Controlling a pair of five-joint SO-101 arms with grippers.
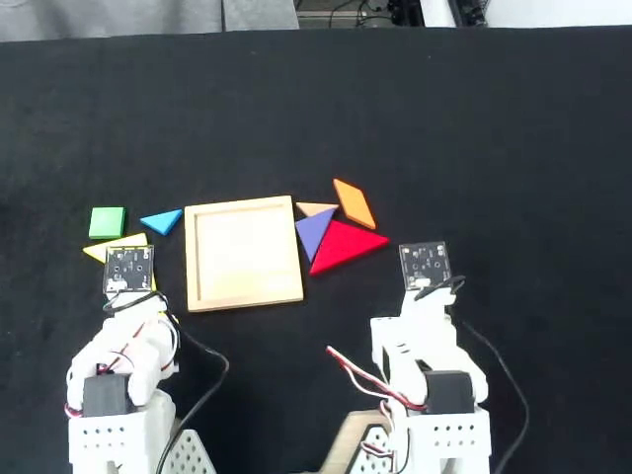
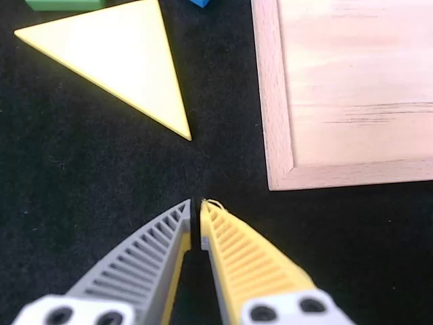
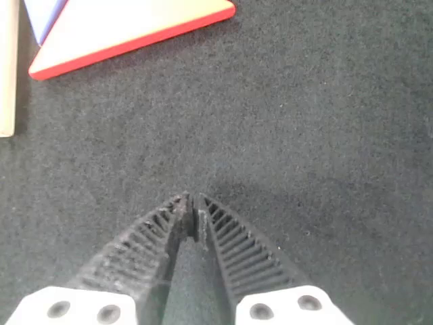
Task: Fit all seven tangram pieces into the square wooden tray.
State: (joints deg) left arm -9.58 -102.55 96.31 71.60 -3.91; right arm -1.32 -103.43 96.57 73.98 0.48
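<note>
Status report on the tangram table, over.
Left claw shut, empty, near yellow triangle. Right claw shut, empty, short of red triangle. Wooden tray bare, nothing fitted yet. Nothing in the way.

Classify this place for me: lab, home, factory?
Probably a robotics lab or hobby bench: a black cloth-covered table, the left arm and right arm based at its near edge, loose cables behind it, and a wooden tray with puzzle pieces laid out beside it.

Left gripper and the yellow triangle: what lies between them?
Bare black cloth separates the left gripper from the yellow triangle, per the left wrist view.
</note>
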